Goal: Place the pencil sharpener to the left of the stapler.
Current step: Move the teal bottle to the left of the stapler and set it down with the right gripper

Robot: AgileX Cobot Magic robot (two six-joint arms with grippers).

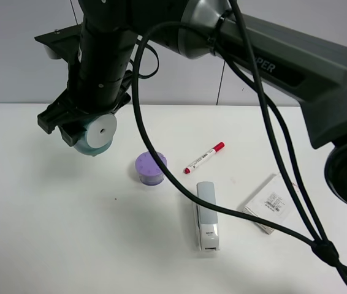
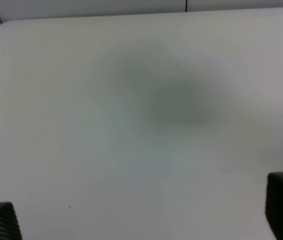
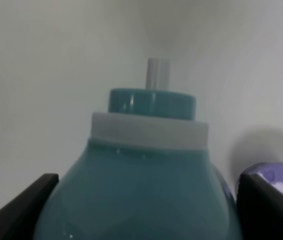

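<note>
The mint-teal pencil sharpener hangs above the table at the left, its white round face turned toward the high camera. My right gripper has reached across the middle and is shut on it. In the right wrist view the sharpener fills the space between the two dark fingers, small white cap pointing away. The light-grey stapler lies on the table just right of the middle and nearer the front. My left gripper shows only in its wrist view, fingers wide apart over bare white table, open and holding nothing.
A purple round ridged-lid container stands between the sharpener and the stapler; it also shows as the purple container beside the right finger. A red-capped marker lies behind the stapler. A flat white labelled box sits at its right.
</note>
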